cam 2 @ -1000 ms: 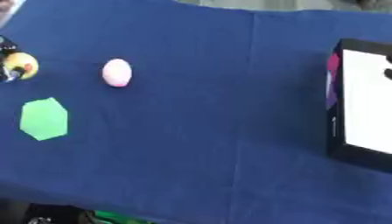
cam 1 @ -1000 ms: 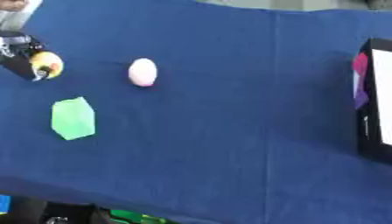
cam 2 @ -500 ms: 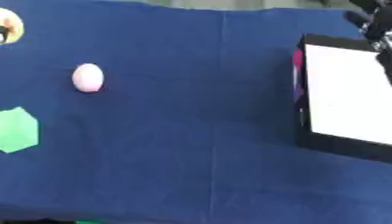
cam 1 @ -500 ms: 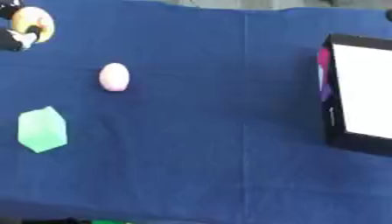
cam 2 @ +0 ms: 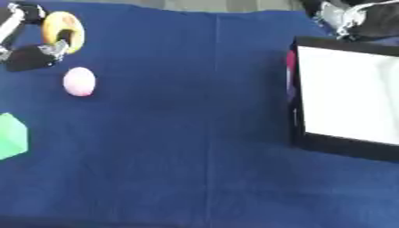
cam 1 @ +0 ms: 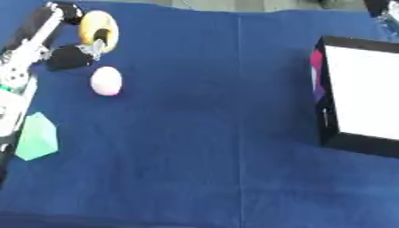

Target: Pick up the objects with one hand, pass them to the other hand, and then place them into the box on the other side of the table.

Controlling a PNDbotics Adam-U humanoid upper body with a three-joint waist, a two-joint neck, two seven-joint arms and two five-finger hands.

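Observation:
My left hand (cam 1: 68, 57) comes in along the left edge and is shut on a yellow ring (cam 1: 99, 27), held just beyond a pink ball (cam 1: 106, 81) that lies on the blue cloth. A green faceted block (cam 1: 37, 137) rests nearer me at the left edge. At the right stands the black box (cam 1: 321, 111) with a white inside. My right hand (cam 2: 349, 17) shows at the top right, just past the box's far corner; its fingers are too blurred to read.
The blue cloth (cam 1: 202, 147) covers the whole table, with a fold line running down its middle. A pink and purple patch (cam 1: 316, 62) marks the box's left wall.
The camera has swung right, bringing the box into fuller view. Relative to the pink ball, my left hand has carried the yellow ring farther away and to the right. My right hand has appeared.

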